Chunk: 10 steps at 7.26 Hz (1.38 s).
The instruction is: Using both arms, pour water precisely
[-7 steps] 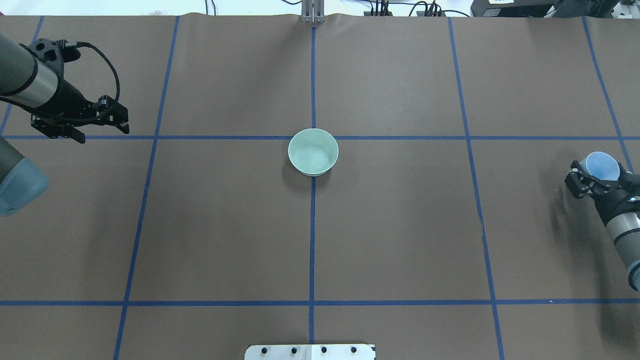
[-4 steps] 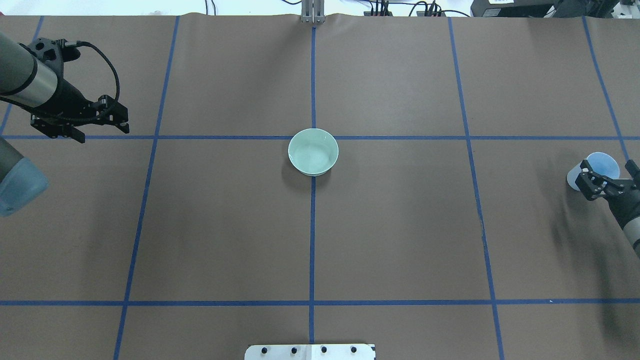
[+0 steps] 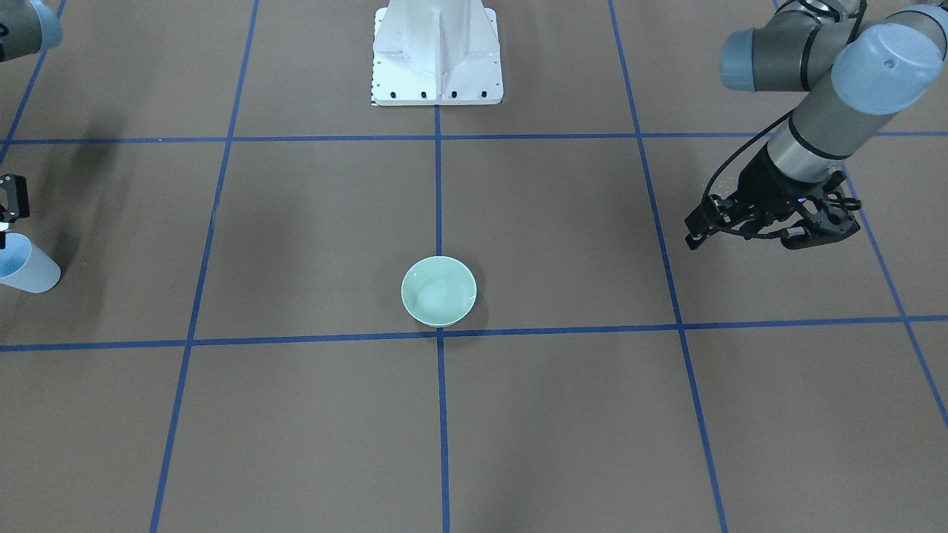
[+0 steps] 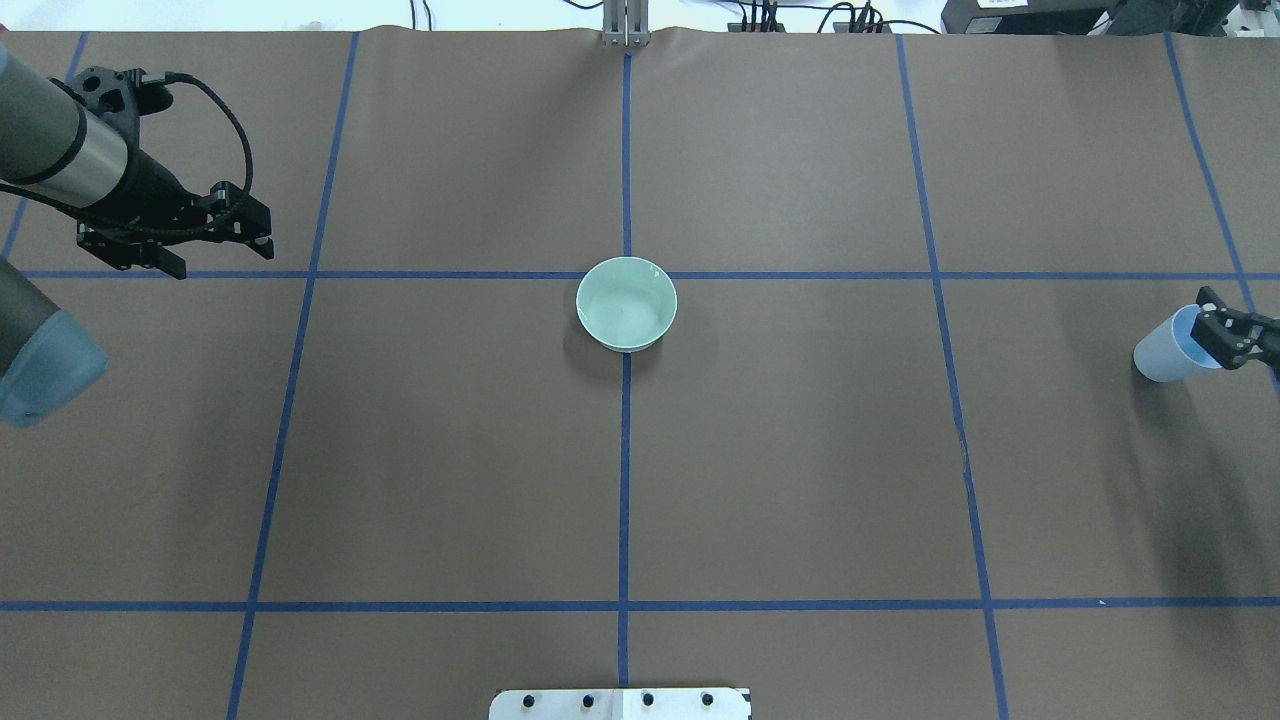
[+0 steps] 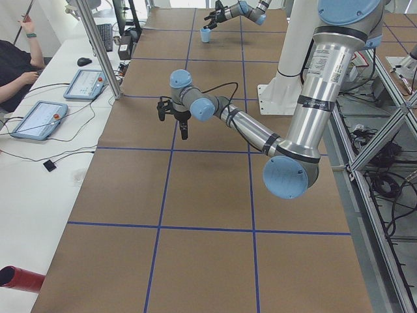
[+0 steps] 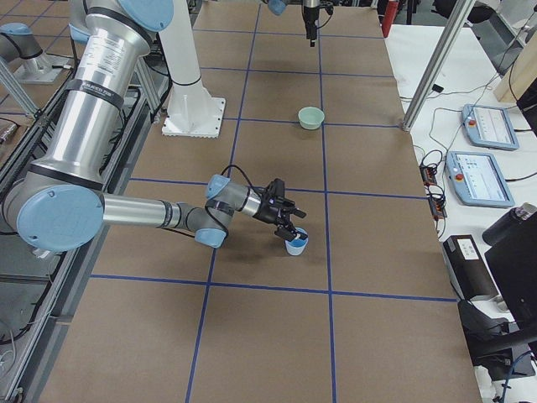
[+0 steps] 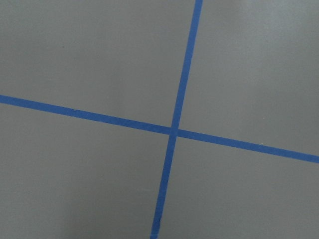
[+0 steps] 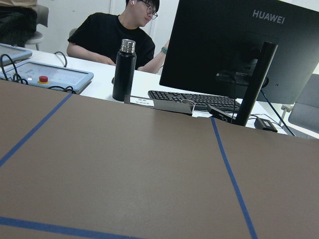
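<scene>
Left arm (image 4: 60,160) hovers over the bench (image 4: 800,480), jaws released and empty. At centre, the green bowl (image 4: 640,344) holds the water (image 4: 622,320) (only a faint sheen). Far right, the blue cup (image 4: 1160,358) stands upright, with the right arm (image 6: 151,211) jaws released close by its rim.

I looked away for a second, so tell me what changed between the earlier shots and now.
The right gripper rose almost straight up. Its jaws are no longer around the blue cup, which is left standing. The left gripper edged slightly forward, jaws open as before. The green bowl stayed put.
</scene>
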Tool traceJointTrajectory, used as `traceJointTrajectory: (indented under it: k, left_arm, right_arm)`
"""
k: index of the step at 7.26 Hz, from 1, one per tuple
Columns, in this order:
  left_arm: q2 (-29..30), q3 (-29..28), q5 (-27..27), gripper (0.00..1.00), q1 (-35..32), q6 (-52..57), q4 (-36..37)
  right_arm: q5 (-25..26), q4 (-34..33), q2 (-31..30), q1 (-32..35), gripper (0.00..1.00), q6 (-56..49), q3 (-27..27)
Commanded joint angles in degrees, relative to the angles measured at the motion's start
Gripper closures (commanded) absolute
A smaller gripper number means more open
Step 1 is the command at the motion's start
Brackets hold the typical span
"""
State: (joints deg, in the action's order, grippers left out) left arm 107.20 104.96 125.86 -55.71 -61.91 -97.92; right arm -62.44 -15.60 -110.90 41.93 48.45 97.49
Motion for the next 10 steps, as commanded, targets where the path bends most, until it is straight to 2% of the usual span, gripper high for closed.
traceJointTrajectory:
  k: [1,2,3,4,5,6,8,9,10]
  left_arm:
    - [5.88,-1.25,0.0,0.0,2.95,-5.47,-0.34]
    - [10.0,-2.82,0.0,0.0,4.97,-9.5,-0.42]
    - [15.61,-6.23,-0.35,0.0,8.39,-15.54,-2.34]
    - [20.45,-11.48,-0.44,0.0,10.07,-20.91,-6.8]
    - [22.68,-15.97,-0.79,0.0,11.83,-23.31,-10.58]
    - [23.66,-20.11,-5.32,0.0,14.02,-23.43,-14.54]
    - [28.74,-27.76,-7.65,0.0,16.85,-23.51,-16.51]
    - [29.2,-28.84,-8.17,0.0,17.99,-23.78,-16.51]
    - [29.73,-29.81,-9.39,0.0,18.87,-23.78,-16.6]
  right_arm:
    - [-22.19,-8.25,5.58,17.06,0.0,-7.73,0.69]
    - [-31.42,-15.09,9.35,23.66,0.0,-11.94,0.69]
    - [-43.61,-23.51,13.74,29.81,0.0,-13.28,0.6]
    - [-53.39,-31.51,17.44,34.58,0.0,-15.99,0.34]
    - [-55.66,-38.38,19.21,36.8,0.0,-21.07,0.6]
    - [-59.34,-46.1,22.28,38.04,0.0,-22.25,0.77]
    - [-65.59,-57.89,25.11,39.89,0.0,-27.93,0.69]
    - [-67.88,-69.1,29.12,41.55,0.0,-32.5,0.78]
    - [-67.29,-77.3,31.86,42.18,0.0,-37.94,0.78]
